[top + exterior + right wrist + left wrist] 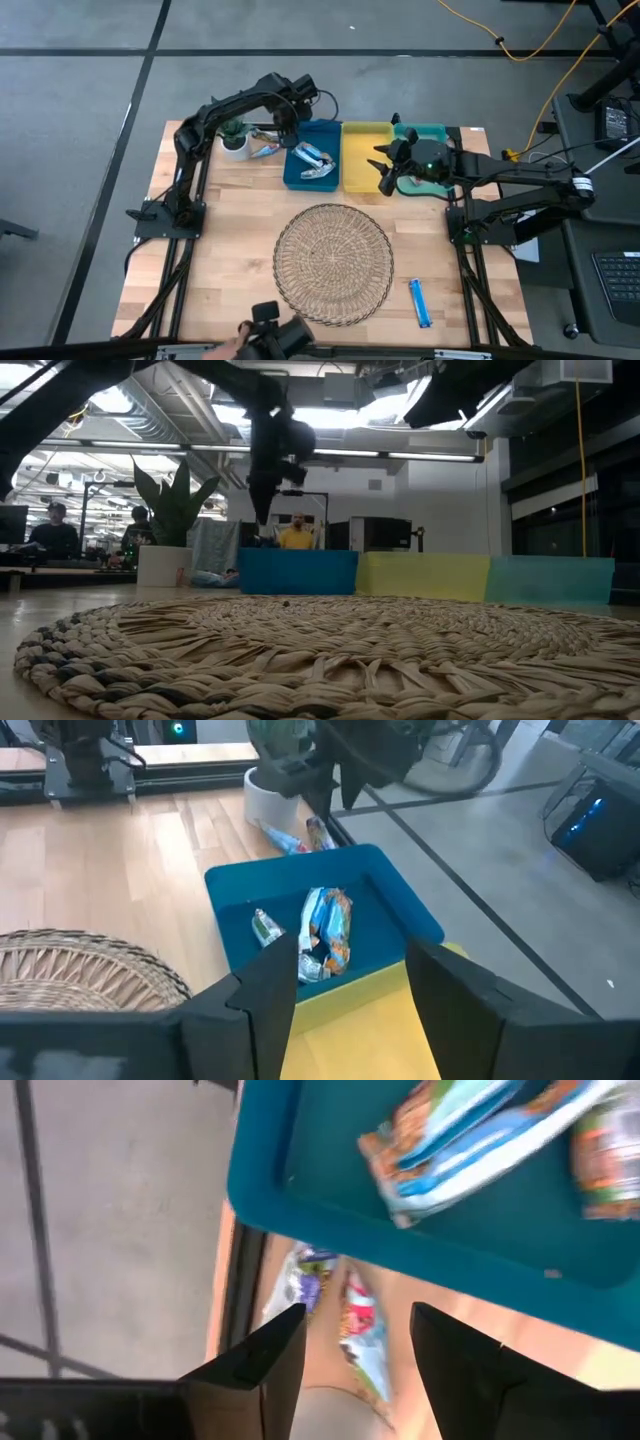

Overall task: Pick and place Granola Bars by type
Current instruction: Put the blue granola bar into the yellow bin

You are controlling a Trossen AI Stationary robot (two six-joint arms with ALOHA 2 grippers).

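Left gripper (350, 1350), jaws apart, empty, hovers above what look like granola bars (355, 1320) beside blue tray (300, 1200).

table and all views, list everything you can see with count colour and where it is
granola bars in blue tray: a small pile, exact count unclear, silver-white and blue wrappers, inside the tray
granola bars by pot: at least two, mixed colours, on the wood between pot and blue tray
loose granola bar: one, bright blue, near right of the mat
trays: three in a row at the far side, blue, yellow, teal
wicker mat: one, tan, table centre
potted plant: one, white pot, far left
people: several, in the room behind
left gripper: open, above the bars by the pot
right gripper: open, over the yellow tray
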